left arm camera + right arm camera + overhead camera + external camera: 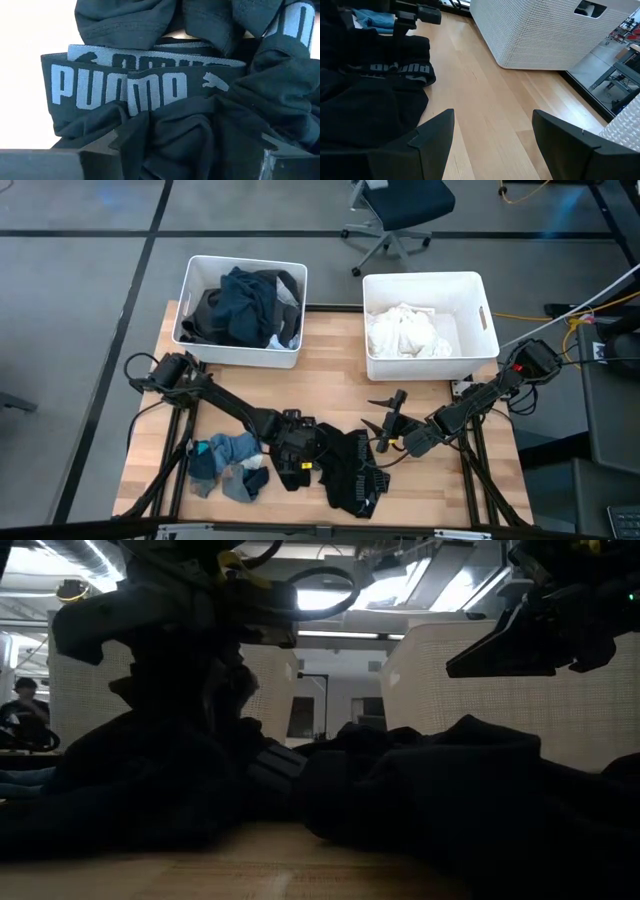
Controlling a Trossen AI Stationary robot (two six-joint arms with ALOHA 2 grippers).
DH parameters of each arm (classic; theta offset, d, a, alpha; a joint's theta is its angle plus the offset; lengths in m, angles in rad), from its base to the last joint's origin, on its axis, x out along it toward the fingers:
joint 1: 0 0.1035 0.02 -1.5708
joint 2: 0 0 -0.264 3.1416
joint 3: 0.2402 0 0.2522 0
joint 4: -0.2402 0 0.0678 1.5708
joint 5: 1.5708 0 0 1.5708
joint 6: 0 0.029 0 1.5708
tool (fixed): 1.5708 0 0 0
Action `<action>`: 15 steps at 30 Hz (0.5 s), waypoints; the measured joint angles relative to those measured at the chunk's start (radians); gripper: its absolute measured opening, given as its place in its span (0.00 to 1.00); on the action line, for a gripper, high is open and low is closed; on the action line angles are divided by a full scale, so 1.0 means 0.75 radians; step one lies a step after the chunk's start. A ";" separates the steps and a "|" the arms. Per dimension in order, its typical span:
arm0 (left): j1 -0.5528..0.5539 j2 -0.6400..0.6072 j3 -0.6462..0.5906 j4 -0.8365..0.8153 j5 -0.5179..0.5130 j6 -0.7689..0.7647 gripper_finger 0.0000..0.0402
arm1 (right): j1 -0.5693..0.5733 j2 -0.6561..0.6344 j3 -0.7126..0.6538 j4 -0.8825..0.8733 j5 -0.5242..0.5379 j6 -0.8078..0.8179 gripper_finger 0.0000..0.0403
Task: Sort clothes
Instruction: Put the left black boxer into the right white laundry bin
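Observation:
A heap of black clothes (350,470) lies on the wooden table near its front edge; one piece shows a grey-lettered waistband (145,85). My left gripper (298,463) is open and points down into the heap's left end, with a bunch of black cloth (195,135) between its fingers. My right gripper (386,420) hangs open over bare wood just right of the heap, nothing between its fingers (492,120). A small heap of blue and grey socks (230,465) lies to the left of the black clothes. My left gripper comes at the black heap from above, slanting down. Its open fingers (100,157) stand on either side of a bunch of cloth just below the lettered waistband. I cannot tell whether they touch the cloth, which lies on the table.
Two white bins stand along the far edge. The left one (195,330) holds dark clothes and the right one (475,310) holds white ones. Bare wood (340,390) lies between the bins and the heaps. A person sits in the room far beyond the table (25,705).

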 joint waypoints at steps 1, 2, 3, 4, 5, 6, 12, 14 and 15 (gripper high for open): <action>0.000 0.002 0.000 0.002 0.005 0.013 0.51 | 0.000 0.000 0.000 0.000 0.001 0.000 0.67; 0.000 0.002 0.000 0.004 0.005 0.015 0.50 | 0.000 0.000 0.000 0.000 0.000 0.000 0.67; 0.001 0.004 0.000 0.004 0.005 0.015 0.47 | 0.000 0.000 0.000 0.000 0.000 0.000 0.67; 0.004 0.004 -0.001 0.005 0.006 0.015 0.44 | 0.000 0.000 0.000 0.000 0.000 0.000 0.67; 0.005 0.004 -0.001 0.004 0.012 0.015 0.41 | 0.000 0.000 0.000 0.000 0.000 0.000 0.67; 0.007 0.004 -0.001 0.004 0.012 0.014 0.37 | 0.000 0.000 0.000 0.000 0.000 0.000 0.67; 0.017 0.005 -0.003 0.001 0.015 0.041 0.10 | 0.000 0.000 0.000 -0.001 0.000 0.000 0.67; 0.018 -0.002 -0.004 0.000 0.013 0.054 0.04 | 0.000 0.000 0.000 -0.001 0.000 0.001 0.67; 0.018 -0.009 -0.006 -0.001 0.010 0.057 0.03 | 0.000 0.000 0.000 -0.001 0.000 0.001 0.67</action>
